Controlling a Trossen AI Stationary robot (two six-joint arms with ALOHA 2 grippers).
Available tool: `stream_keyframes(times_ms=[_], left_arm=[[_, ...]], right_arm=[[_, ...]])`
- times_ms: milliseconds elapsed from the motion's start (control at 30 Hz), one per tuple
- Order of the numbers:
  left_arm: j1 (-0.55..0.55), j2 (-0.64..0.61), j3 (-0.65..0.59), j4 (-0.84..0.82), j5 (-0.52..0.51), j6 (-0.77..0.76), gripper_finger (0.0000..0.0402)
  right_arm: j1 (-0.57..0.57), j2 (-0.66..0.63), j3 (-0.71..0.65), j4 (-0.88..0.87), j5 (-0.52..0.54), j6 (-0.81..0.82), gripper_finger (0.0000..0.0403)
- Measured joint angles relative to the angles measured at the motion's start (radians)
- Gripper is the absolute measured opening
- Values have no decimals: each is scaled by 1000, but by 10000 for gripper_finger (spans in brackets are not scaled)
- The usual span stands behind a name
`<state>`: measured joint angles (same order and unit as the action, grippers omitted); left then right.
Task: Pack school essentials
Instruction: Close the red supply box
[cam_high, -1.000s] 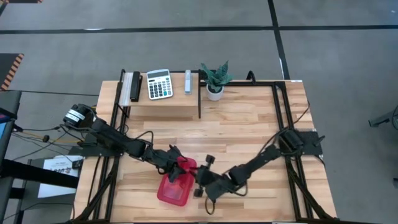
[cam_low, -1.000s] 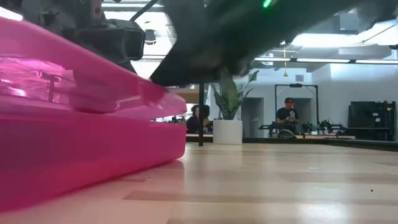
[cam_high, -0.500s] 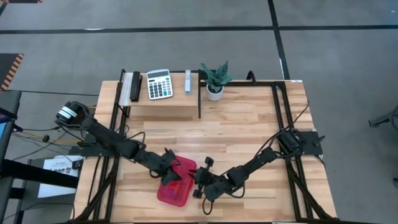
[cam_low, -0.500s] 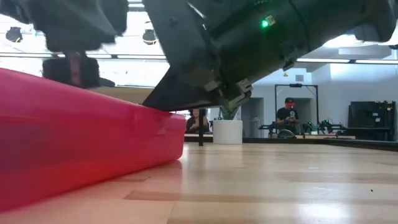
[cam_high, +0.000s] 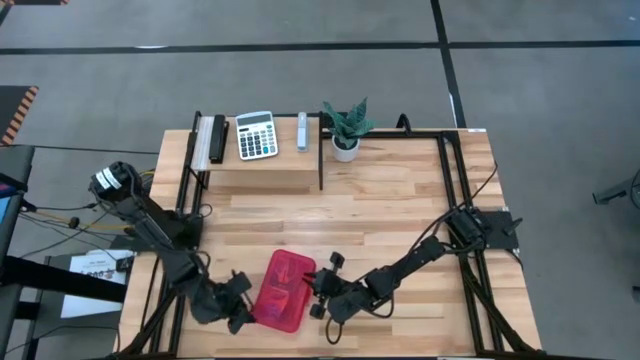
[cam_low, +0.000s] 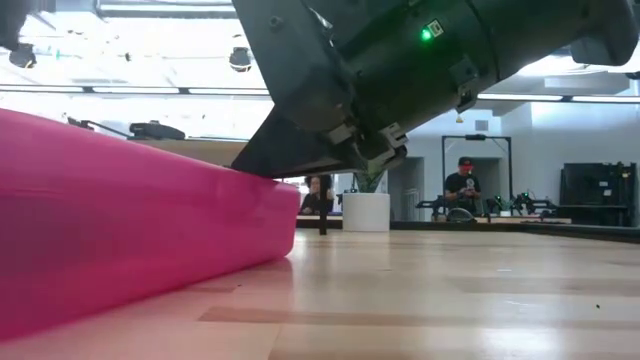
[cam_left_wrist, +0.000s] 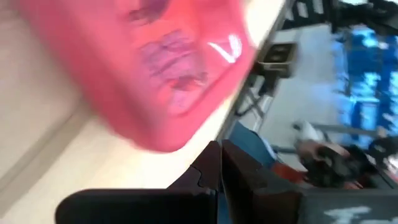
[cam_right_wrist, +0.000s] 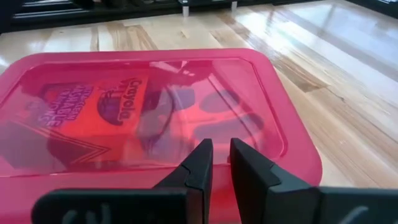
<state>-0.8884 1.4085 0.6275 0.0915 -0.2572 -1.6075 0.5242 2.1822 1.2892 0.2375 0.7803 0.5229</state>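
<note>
The pink box (cam_high: 284, 290) lies flat near the front edge of the table (cam_high: 400, 210), about midway between the two arms, with its clear pink lid (cam_right_wrist: 149, 115) on. Through the lid the right wrist view shows a crayon box (cam_right_wrist: 93, 112) lying inside, with darker shapes beside it that cannot be made out. The right gripper (cam_high: 318, 292) sits low at the box's right side, its fingers (cam_right_wrist: 199, 168) nearly together with only a thin gap, resting on the lid's near rim. In the low view its dark body hangs over the box edge. The left gripper (cam_high: 240, 312) is just beside the box's near left corner, apart from it, and its fingers (cam_left_wrist: 214, 171) are closed together on nothing. On the far shelf (cam_high: 260, 170) stands a calculator (cam_high: 256, 135), and on the table to the right of the shelf a potted plant (cam_high: 346, 127). Two people (cam_low: 465, 185) show in the room beyond.
</note>
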Motion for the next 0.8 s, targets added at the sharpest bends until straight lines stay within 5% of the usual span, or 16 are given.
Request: stream_keyframes(times_ms=[267,567,800], left_arm=[[-63,1,81,-183,-36,-97,0],[-61,136,87,-131,64,-150,0],[-30,198,88,-56,-11,-116,0]], right_arm=[[-15,2,-2,39,-1,1,74],[-3,3,-2,46,3,9,74],[-3,3,-2,46,6,27,74]])
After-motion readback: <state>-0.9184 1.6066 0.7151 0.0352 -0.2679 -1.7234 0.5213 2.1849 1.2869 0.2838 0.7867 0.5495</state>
